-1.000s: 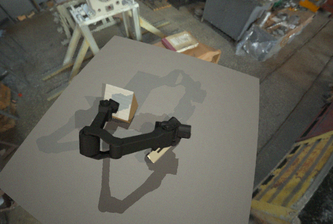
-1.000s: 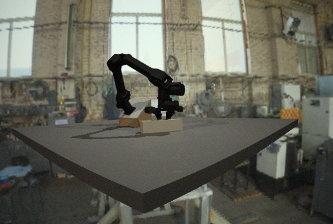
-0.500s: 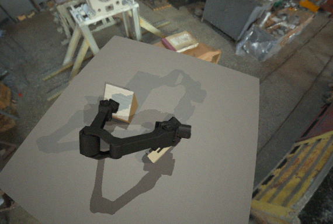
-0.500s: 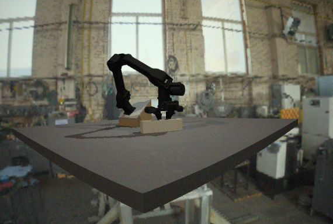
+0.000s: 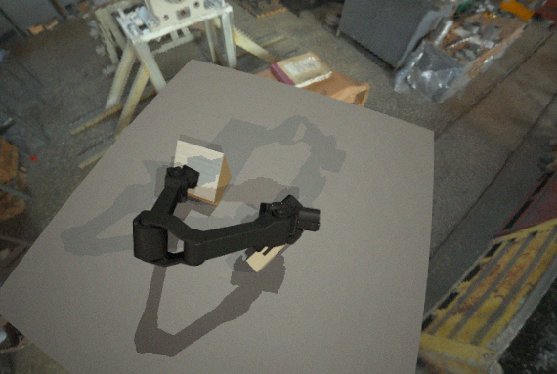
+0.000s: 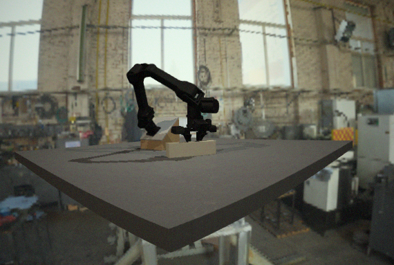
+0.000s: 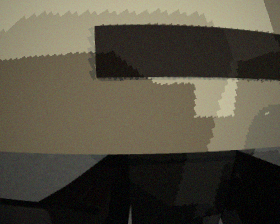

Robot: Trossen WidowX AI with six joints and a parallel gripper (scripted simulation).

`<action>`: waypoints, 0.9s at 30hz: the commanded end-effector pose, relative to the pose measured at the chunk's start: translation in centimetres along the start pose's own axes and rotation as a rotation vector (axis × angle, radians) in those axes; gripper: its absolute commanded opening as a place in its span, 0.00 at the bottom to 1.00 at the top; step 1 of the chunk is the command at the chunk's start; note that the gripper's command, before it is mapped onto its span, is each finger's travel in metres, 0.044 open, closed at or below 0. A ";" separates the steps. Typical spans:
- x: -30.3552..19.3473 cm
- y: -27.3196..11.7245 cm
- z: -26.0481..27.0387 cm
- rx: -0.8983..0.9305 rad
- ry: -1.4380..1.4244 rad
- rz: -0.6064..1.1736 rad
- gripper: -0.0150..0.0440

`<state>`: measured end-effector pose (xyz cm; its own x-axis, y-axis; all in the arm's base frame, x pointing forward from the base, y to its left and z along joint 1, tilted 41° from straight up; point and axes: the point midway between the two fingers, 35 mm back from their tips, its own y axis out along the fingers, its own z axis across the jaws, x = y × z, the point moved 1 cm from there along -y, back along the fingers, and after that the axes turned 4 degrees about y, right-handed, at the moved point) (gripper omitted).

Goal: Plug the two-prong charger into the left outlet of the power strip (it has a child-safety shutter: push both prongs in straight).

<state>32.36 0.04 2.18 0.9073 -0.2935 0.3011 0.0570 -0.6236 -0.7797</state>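
The power strip, a cream block (image 5: 260,260) (image 6: 191,149) (image 7: 51,110), lies on the table. It fills most of the wrist view, with a dark rectangular patch (image 7: 191,52) on it. My gripper (image 6: 193,138) points down, its fingertips low at the strip's top edge in the exterior view. It is shut on the charger, which seems to be the dark block (image 7: 176,180) at the bottom centre of the wrist view. The arm hides the fingertips in the top view. The prongs and the outlet openings cannot be made out, so whether the prongs are in an outlet cannot be told.
A wooden wedge (image 5: 224,182) (image 6: 157,144) with a pale sloping face stands near the arm's base, behind the strip in the exterior view. The arm reaches over the grey table (image 5: 371,176) (image 6: 138,183), and its shadows fall across the table, wedge and strip.
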 end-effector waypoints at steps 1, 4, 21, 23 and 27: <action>0.0 0.0 0.0 0.000 0.000 -0.001 0.25; 0.0 0.0 0.0 0.000 0.000 -0.001 0.25; 0.0 0.0 0.0 0.000 0.000 -0.001 0.97; 0.0 0.0 0.0 0.000 0.001 -0.001 1.00; -0.1 0.0 0.0 0.000 0.002 -0.003 1.00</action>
<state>32.32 0.10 2.15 0.9079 -0.2920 0.3008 0.0580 -0.6230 -0.7800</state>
